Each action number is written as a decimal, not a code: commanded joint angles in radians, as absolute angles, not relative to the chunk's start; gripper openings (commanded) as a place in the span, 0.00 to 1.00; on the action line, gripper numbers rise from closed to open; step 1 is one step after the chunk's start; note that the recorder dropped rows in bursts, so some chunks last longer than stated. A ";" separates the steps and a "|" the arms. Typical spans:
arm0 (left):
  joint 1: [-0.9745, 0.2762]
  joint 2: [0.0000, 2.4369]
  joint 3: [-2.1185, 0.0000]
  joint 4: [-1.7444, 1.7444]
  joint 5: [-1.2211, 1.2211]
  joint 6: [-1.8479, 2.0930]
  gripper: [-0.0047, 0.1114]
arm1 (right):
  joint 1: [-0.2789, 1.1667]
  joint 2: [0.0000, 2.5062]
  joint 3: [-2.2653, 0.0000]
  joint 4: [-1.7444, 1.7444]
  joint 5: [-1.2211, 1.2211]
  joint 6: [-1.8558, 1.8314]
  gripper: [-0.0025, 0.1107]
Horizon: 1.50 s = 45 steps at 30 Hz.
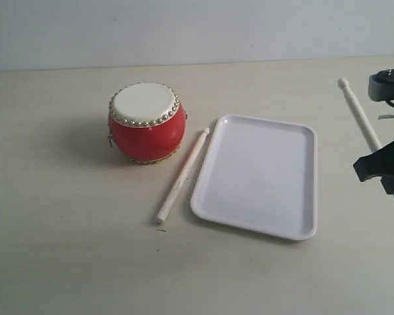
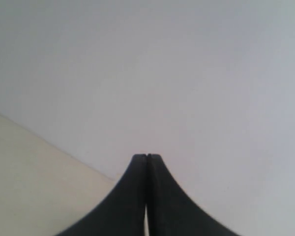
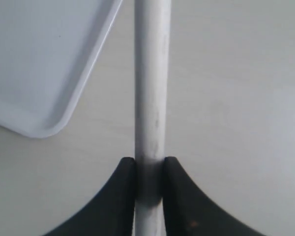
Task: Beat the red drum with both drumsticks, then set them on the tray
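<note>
The red drum [image 1: 146,123] with its cream skin stands upright on the table, left of the white tray [image 1: 257,174]. One drumstick [image 1: 182,176] lies flat between them, its tip close to the drum. My right gripper [image 1: 389,176] at the right edge is shut on the other drumstick [image 1: 364,125], whose rounded tip points away toward the far side. In the right wrist view both black fingers [image 3: 124,187] press that drumstick [image 3: 151,88], with the tray's corner [image 3: 44,129] beside it. My left gripper [image 2: 147,156] is shut and empty, facing the wall; it is out of the exterior view.
A pale wall [image 1: 184,29] rises behind the beige table [image 1: 65,249]. The right arm's black body [image 1: 389,85] hangs over the table's right edge.
</note>
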<state>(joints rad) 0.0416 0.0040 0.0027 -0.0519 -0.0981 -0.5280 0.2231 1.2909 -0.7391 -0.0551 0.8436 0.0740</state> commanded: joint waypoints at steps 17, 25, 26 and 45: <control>-0.033 1.179 -1.103 0.483 0.708 -0.148 0.04 | 0.226 1.026 -0.744 -0.060 0.878 0.024 0.02; -0.206 1.541 -1.348 -0.315 1.061 0.350 0.04 | 0.226 1.088 -0.744 -0.059 0.846 0.022 0.02; -0.242 1.566 -1.348 -0.306 1.069 0.356 0.04 | 0.226 1.100 -0.744 -0.057 0.846 0.022 0.02; -0.563 1.859 -1.348 -0.453 1.040 0.176 0.48 | 0.226 1.165 -0.744 -0.051 0.872 0.022 0.02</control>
<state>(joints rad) -0.5580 1.8342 -1.3404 -0.4331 1.0636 0.2399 0.2231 1.1649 -0.7391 -0.0548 0.8725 0.0297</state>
